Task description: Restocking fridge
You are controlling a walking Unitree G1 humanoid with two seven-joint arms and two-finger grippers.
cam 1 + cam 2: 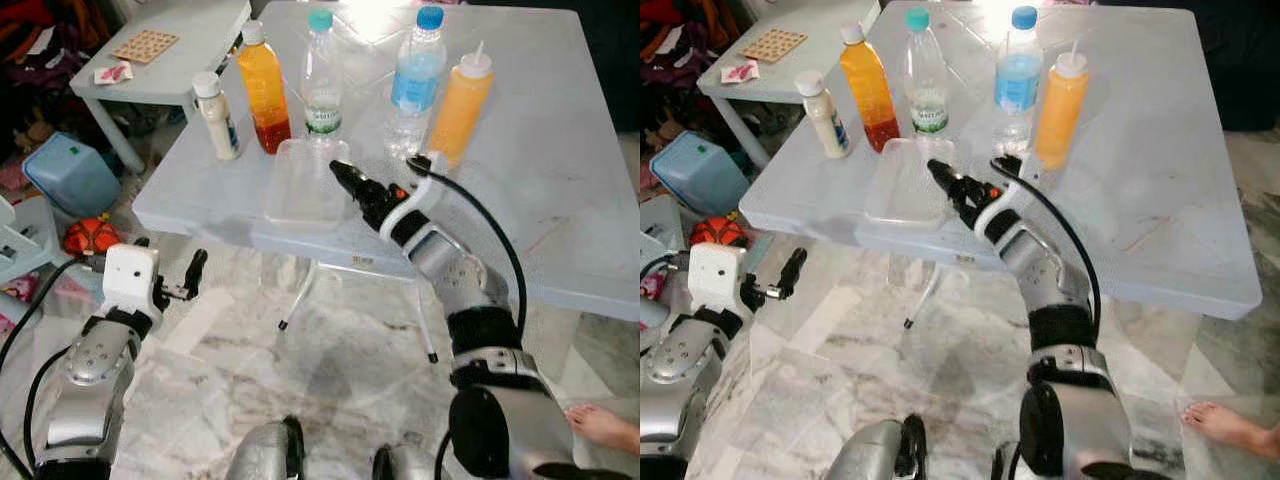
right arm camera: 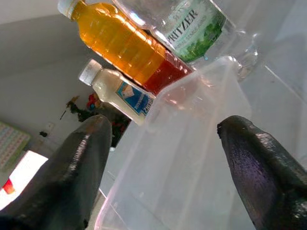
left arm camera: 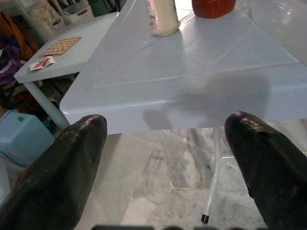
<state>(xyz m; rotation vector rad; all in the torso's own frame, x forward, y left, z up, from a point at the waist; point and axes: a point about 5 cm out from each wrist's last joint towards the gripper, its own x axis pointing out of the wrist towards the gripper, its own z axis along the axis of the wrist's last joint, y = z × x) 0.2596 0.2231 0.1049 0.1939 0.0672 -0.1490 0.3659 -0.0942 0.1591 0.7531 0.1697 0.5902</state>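
On the white table point(image 1: 560, 190) stands a row of bottles: a small cream bottle point(image 1: 216, 116), an orange juice bottle point(image 1: 264, 90), a green-label water bottle point(image 1: 322, 78), a blue-label water bottle point(image 1: 415, 82) and an orange squeeze bottle point(image 1: 460, 106). In front of them, near the table's front edge, lies a clear plastic container point(image 1: 300, 185). My right gripper point(image 1: 340, 172) reaches over that container's right side, open, with nothing between its fingers point(image 2: 72, 167). My left gripper point(image 1: 195, 268) is held out level in front of the table's left part, a little above the height of its top, open and holding nothing.
A smaller white table point(image 1: 170, 55) stands at the back left with a patterned board and a red packet on it. On the floor to the left are a blue bin point(image 1: 68, 175) and an orange toy point(image 1: 92, 237). A person's bare foot point(image 1: 605, 425) is at the lower right.
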